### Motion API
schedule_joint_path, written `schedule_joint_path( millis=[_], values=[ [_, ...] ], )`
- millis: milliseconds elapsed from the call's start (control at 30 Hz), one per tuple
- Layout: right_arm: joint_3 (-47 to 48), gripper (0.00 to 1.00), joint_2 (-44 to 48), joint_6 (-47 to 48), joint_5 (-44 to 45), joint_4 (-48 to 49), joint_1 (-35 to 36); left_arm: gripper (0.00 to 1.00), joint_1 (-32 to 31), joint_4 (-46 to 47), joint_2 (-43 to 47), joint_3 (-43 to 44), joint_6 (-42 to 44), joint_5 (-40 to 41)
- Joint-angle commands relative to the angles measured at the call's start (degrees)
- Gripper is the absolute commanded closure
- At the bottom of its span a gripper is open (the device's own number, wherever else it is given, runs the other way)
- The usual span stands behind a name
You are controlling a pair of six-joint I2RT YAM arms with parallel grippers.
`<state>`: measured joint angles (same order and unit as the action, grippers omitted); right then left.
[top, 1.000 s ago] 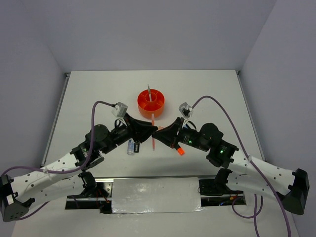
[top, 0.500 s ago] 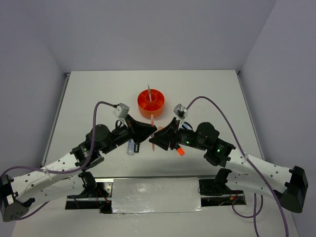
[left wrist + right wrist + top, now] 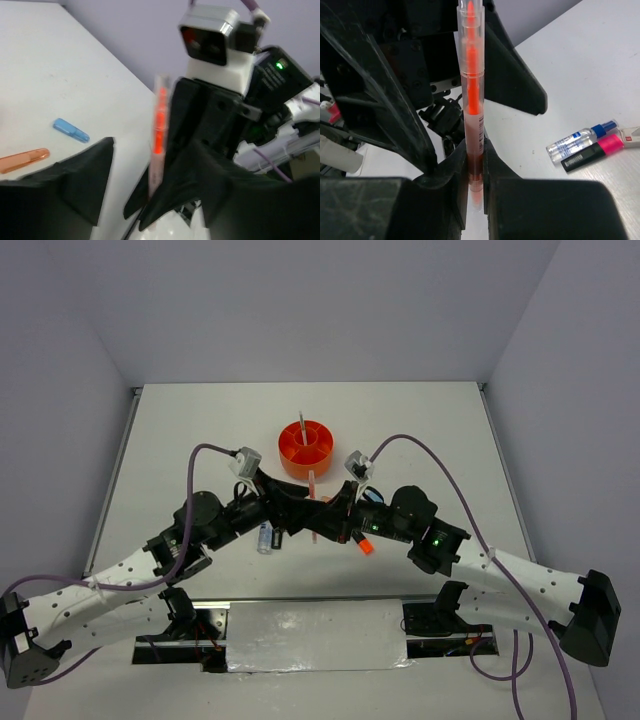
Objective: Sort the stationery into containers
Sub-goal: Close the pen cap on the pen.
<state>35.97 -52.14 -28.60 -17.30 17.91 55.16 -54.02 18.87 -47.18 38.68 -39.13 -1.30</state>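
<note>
A thin orange pen stands upright in the air, with my right gripper shut on its lower end. My left gripper is open, its fingers spread on either side of the same pen. In the top view both grippers meet at the pen, just in front of the round orange organiser. A thin pen stands in the organiser's central tube.
A blue-capped spray bottle and a pink-black highlighter lie side by side on the table under the left arm. An orange-black highlighter lies under the right arm. A light-blue piece and a peach piece lie further off.
My right gripper has moved slightly and stays shut on the pen. My left gripper has opened from its grip on the pen and stays around it.
</note>
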Motion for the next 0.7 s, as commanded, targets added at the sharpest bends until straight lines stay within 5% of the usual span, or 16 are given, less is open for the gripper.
schedule_joint_path(
  millis=[0, 200, 467, 667],
  values=[
    [1.13, 1.00, 1.51, 1.27, 1.04, 2.66, 0.39, 0.19, 0.05, -0.85, 0.33, 3.76, 0.11, 2.95],
    [0.51, 1.00, 1.34, 0.56, -0.01, 2.21, 0.39, 0.16, 0.14, -7.53, -1.95, 12.38, 5.55, 6.13],
    [1.39, 1.00, 2.13, 1.27, 0.69, 0.19, 0.65, 0.41, 2.51, -11.05, -7.22, 18.81, 7.14, 3.50],
    [1.74, 1.00, 2.48, 1.88, 1.13, -1.30, 0.65, 0.43, 3.04, -10.26, -7.23, 16.61, 6.09, 2.62]
  ],
)
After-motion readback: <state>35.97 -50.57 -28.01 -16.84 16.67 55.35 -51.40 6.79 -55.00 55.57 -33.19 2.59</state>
